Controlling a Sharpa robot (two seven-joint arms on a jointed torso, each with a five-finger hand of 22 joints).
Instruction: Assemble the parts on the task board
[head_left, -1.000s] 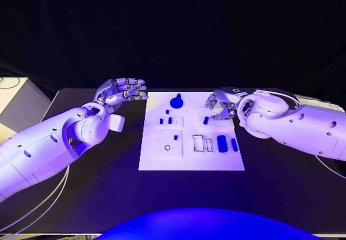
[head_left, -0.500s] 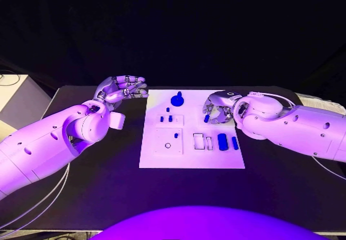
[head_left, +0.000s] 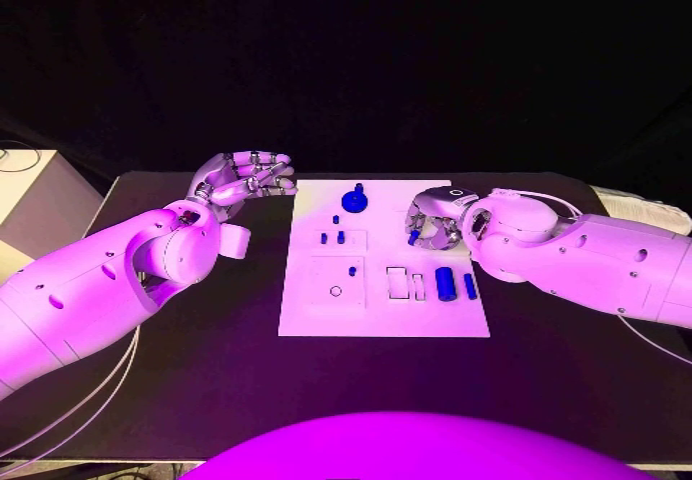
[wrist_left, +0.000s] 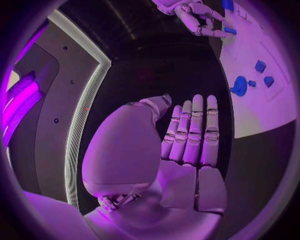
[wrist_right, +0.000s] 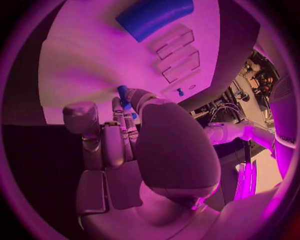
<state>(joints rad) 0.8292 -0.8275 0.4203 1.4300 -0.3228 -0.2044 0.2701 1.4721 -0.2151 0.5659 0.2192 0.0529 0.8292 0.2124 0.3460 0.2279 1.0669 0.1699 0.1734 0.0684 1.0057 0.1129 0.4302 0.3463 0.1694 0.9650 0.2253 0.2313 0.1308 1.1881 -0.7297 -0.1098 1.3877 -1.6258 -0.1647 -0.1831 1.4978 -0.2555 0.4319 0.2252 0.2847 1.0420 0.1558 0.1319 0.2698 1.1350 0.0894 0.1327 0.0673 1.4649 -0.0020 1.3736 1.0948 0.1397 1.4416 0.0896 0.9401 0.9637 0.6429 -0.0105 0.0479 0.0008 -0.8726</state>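
Since a second ago the right hand (head_left: 437, 218) has slid inward over the far right part of the task board (head_left: 384, 320), and its arm now covers more of the board's right edge; the left hand (head_left: 242, 178) has not shifted. The parts on the board lie where they did.

The right hand's fingers (wrist_right: 123, 114) are closed round a small blue peg (wrist_right: 123, 95), whose tip sticks out past the fingertips just above the white plate. The left hand holds nothing: in its wrist view the fingers (wrist_left: 192, 131) lie straight and side by side, the palm bare, while from the head they look loosely curled. It hovers over the black table (head_left: 173, 400) just off the board's far left corner.

Beside the right hand, toward the left hand, a round blue knob (head_left: 353, 201) stands near the board's far edge. Nearer the robot than that, small blue pins (head_left: 333, 238) stand in a raised white block. Nearer still than the right hand, two blue oblong parts (head_left: 446, 283) lie side by side next to open rectangular slots (head_left: 397, 284). A square plate with a ring hole (head_left: 335, 292) sits nearest the robot on the left-hand side.

The table stretches dark and bare round the board, widest toward the robot. A pale box (head_left: 26, 205) stands off the table's left edge, beyond the left arm. Behind the table the room is black.
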